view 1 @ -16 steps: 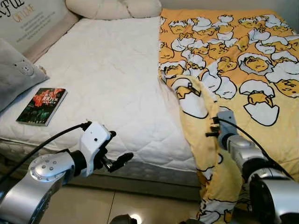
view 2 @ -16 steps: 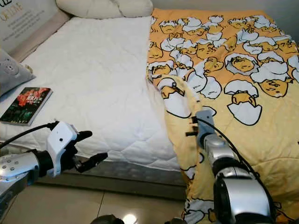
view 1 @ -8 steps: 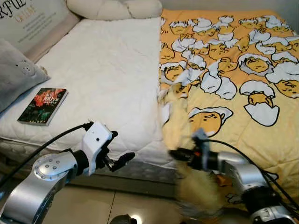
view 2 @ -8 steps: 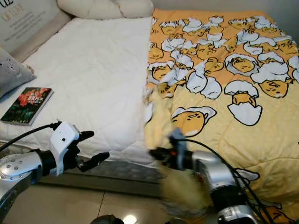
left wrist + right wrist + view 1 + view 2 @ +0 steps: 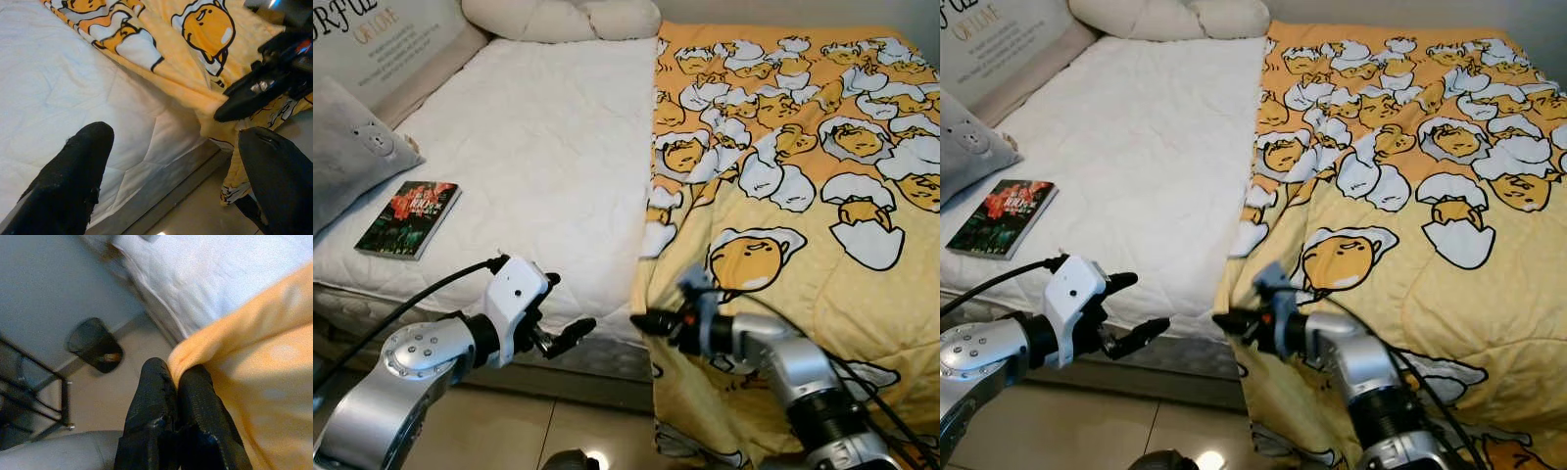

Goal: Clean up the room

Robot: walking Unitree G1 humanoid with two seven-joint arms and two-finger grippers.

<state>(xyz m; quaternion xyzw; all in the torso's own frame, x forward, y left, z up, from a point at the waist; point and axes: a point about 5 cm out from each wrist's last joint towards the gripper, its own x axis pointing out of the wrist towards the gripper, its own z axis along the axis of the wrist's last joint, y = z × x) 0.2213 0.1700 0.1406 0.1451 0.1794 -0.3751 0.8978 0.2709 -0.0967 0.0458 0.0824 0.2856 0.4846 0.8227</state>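
Observation:
A yellow blanket (image 5: 803,196) printed with egg cartoons covers the right half of the bed and hangs over its front edge. My right gripper (image 5: 641,321) is shut on the blanket's left front corner, just ahead of the mattress (image 5: 548,147) front edge. The right wrist view has both black fingers (image 5: 156,382) pinched on the yellow hem (image 5: 190,352). My left gripper (image 5: 563,311) hovers open in front of the mattress edge, left of the right gripper, holding nothing. From the left wrist, the right gripper (image 5: 244,98) is seen holding the blanket corner.
A book (image 5: 408,219) lies on the bare white mattress at the left, beside a grey pillow (image 5: 347,147). White pillows (image 5: 558,18) sit at the head of the bed. A dark waste bin (image 5: 95,345) stands on the tiled floor near the bed.
My right gripper swung left and up with the blanket's edge, and the raised fold has flattened out toward the bare mattress. The left arm has barely moved.

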